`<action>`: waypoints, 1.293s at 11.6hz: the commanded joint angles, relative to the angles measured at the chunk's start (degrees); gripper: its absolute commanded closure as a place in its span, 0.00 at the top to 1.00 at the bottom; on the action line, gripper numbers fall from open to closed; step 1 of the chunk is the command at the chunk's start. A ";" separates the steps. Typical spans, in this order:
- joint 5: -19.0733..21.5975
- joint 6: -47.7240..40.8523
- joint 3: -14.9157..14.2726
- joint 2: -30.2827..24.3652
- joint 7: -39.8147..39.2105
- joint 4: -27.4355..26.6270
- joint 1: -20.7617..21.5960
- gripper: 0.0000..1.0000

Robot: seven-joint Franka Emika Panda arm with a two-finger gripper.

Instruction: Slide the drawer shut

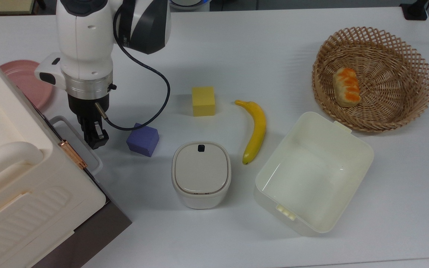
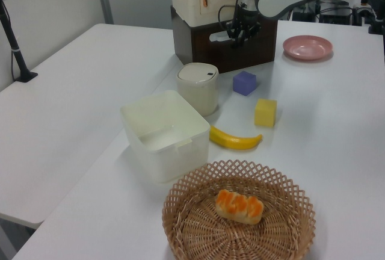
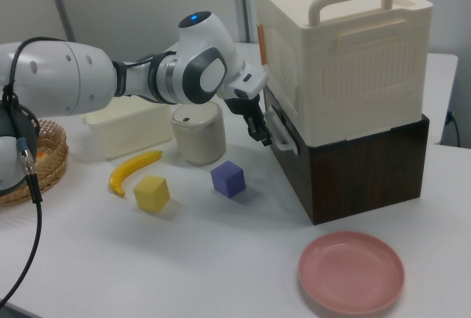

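The drawer (image 3: 291, 157) sits pushed into the dark base under the cream cabinet (image 3: 342, 53), at the left edge of the table (image 1: 274, 48) in the top view; its front looks flush with the cabinet face in the right view, though the top view hides the seam, so I would not swear it is fully home. Its white loop handle (image 1: 73, 143) juts out toward the table's middle; the gripper (image 1: 96, 138) hangs right at that handle, the dark fingers close together, and whether they pinch the loop or only press against it I cannot tell from here.

A purple cube (image 1: 143, 139) lies just beside the gripper on the side away from the cabinet; a yellow cube (image 1: 203, 101) sits further toward the table's centre, with a banana (image 1: 255, 130) near it. The small lidded white box (image 1: 201, 174) stands near the purple cube, toward the top view's bottom edge; the open cream tub (image 1: 313, 173) is beyond the banana, close to that same edge. A wicker basket (image 1: 404, 108) occupies the top view's upper right corner of the table and holds a bread roll (image 1: 346, 86); a pink plate (image 3: 351, 271) rests beside the cabinet's dark base, near the table's front edge in the right view.
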 commanded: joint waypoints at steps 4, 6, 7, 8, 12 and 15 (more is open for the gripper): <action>-0.63 1.93 0.30 -4.45 -5.31 -1.58 -0.29 0.24; 0.24 -10.96 4.50 -9.98 -16.15 -3.96 -0.28 0.25; 1.46 -16.51 5.57 -12.97 -20.22 -5.02 -0.28 0.28; 4.17 -20.39 6.18 -15.96 -23.56 -6.07 -0.20 0.32; 6.22 -30.26 6.98 -23.88 -39.73 -9.24 -0.90 0.89; 6.22 -33.87 6.89 -24.60 -50.29 -8.89 -2.30 1.00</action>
